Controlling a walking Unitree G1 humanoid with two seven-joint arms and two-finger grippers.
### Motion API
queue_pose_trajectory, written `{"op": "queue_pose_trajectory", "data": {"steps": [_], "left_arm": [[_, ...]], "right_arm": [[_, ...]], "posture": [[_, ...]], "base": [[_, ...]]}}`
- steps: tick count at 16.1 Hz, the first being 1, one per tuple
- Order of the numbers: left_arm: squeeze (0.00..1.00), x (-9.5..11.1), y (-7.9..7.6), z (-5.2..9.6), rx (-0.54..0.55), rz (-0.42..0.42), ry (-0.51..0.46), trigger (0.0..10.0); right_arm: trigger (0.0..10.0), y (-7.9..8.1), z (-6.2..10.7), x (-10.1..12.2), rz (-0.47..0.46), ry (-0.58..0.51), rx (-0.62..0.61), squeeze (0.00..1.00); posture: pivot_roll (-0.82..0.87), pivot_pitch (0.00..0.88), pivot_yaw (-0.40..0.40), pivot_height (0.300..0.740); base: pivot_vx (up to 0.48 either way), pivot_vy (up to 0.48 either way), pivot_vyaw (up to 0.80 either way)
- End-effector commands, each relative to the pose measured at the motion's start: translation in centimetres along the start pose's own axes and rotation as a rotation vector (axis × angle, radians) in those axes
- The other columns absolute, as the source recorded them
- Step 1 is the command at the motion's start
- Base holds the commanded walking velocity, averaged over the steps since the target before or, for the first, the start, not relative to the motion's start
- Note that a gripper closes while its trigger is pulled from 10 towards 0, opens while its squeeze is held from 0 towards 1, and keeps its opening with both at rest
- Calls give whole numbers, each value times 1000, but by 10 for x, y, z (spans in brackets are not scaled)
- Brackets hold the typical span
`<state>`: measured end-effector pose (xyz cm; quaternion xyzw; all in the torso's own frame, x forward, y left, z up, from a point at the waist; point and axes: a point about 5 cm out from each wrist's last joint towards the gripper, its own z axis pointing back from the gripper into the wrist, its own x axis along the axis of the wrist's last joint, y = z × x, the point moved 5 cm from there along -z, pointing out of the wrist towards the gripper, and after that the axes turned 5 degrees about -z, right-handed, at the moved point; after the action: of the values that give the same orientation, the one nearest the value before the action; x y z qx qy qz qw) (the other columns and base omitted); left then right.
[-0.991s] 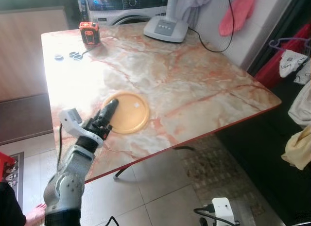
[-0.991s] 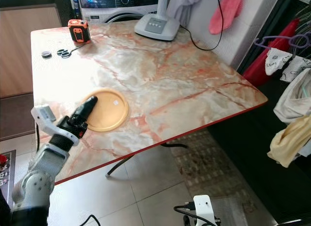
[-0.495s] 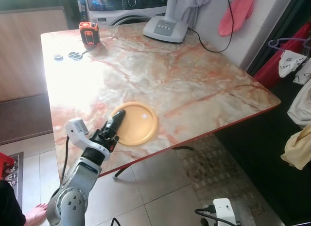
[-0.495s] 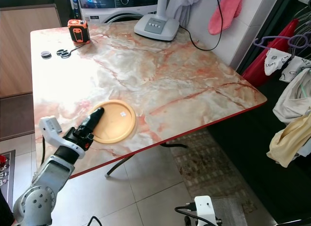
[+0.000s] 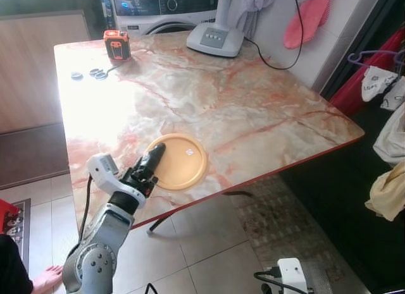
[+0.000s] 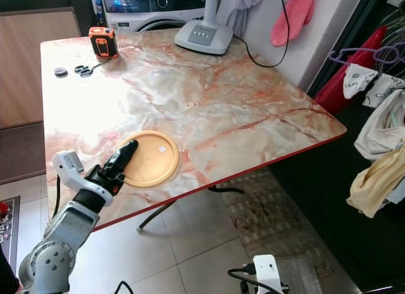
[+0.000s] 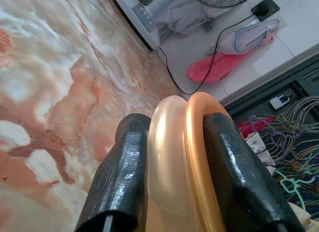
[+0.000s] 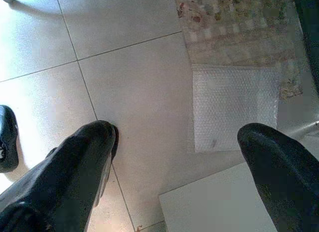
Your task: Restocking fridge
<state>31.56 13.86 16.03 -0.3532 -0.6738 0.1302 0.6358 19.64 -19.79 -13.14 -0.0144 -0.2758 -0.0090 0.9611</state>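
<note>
Right gripper (image 8: 174, 157): you see it in the right wrist view hanging over the tiled floor (image 8: 139, 82), its two black fingers spread wide with nothing between them; a patterned rug (image 8: 234, 27) and a sheet of bubble wrap (image 8: 234, 107) lie beneath.
Person: a bare foot (image 5: 47, 278) sits at the lower left corner of the left eye view, on the floor.
Left gripper (image 5: 150, 160): you find it in the lower left of the left eye view, reaching up from the silver arm over the near edge of the table; its fingers pinch the near-left rim of the plate. In the left wrist view one finger (image 7: 119, 177) lies on each side of the rim, pressed against it.
Plate (image 5: 180, 161): round, orange-yellow, held above the table close to its near edge, centre-left of the frame; a small pale sticker shows on its face.
Table (image 5: 240, 98): marble-patterned top with a red edge, filling the middle of the frame.
Far left corner of table: an orange and black tape measure (image 5: 116, 43), with a pair of scissors and one small round object (image 5: 95, 72) just beside it.
Far edge, top centre: the white base of a fan (image 5: 216, 36), with a black cable (image 5: 278, 57) running right.
Behind table: a washing machine (image 5: 164, 6) at the top.
Right edge of frame: clothes (image 5: 389, 186) and hangers (image 5: 373, 54).
</note>
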Motion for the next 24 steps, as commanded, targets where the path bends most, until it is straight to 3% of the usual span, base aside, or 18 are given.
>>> {"op": "queue_pose_trajectory", "data": {"steps": [1,15,24], "left_arm": [[0,3,-8,-2,-28,-7,-6,10000],[0,-2,-9,-3,-36,-17,19,10000],[0,-7,-9,-3,-29,-46,49,10000]], "right_arm": [[10000,-4,1,-5,-7,10,-8,0],[10000,-2,1,-5,-8,11,-5,0],[10000,-2,1,-4,-8,9,-3,0]], "posture": [[41,35,-119,740],[35,41,-112,740],[38,58,-112,740]], "base": [[0,0,0],[-190,0,0],[0,0,0]]}}
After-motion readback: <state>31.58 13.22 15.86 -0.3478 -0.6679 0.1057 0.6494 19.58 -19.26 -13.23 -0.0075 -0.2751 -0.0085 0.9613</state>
